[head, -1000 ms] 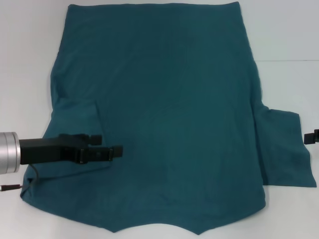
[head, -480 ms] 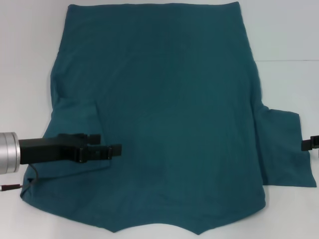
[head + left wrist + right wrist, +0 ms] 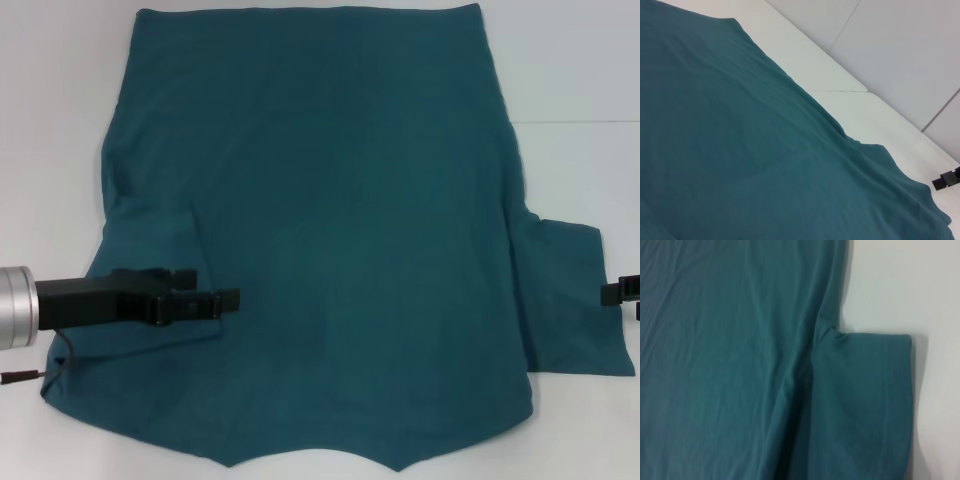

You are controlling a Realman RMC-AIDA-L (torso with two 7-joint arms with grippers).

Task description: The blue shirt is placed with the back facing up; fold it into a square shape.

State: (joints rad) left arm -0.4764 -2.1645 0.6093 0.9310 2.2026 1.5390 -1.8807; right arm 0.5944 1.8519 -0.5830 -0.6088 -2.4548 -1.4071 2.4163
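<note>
On the counter: the white counter [image 3: 580, 80] carries everything here; it looks smooth, so cloth dragged across it would likely slide.
Blue shirt: the blue shirt [image 3: 340, 230] lies spread flat, plain side up, covering most of the counter, with its left sleeve already folded in over the body.
Handling: it is probably light, limp cotton that will sag and crease; it is best pinched at a hem, sleeve edge or corner.
Right sleeve: the right sleeve [image 3: 870, 405] lies out flat beside the body, a likely next hold.
Left gripper: the left gripper [image 3: 225, 299] sits low over the folded left sleeve; I cannot tell whether it is open or what it holds.
Right gripper: the right gripper [image 3: 617, 292] is just off the right sleeve's outer edge, barely in view; its opening cannot be told.
</note>
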